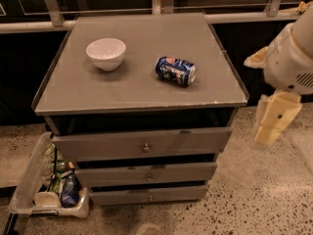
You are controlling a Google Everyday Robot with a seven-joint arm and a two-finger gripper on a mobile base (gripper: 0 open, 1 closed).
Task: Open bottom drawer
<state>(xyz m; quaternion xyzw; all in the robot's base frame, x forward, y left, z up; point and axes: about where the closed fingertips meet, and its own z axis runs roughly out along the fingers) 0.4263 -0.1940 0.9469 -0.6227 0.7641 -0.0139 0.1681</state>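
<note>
The bottom drawer sits lowest in the grey cabinet, its front set back under the middle drawer. The gripper hangs in the air right of the cabinet, well apart from the drawers, holding nothing; how far it is parted I cannot tell

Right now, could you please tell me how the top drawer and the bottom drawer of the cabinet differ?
The top drawer sits just under the cabinet top; the bottom drawer sits lowest, near the floor. The top drawer's front looks widest and tallest, the bottom drawer's smallest. Both have flat grey fronts, each with a small round knob at centre. The gripper hangs to the right of both drawers, touching neither.
</note>
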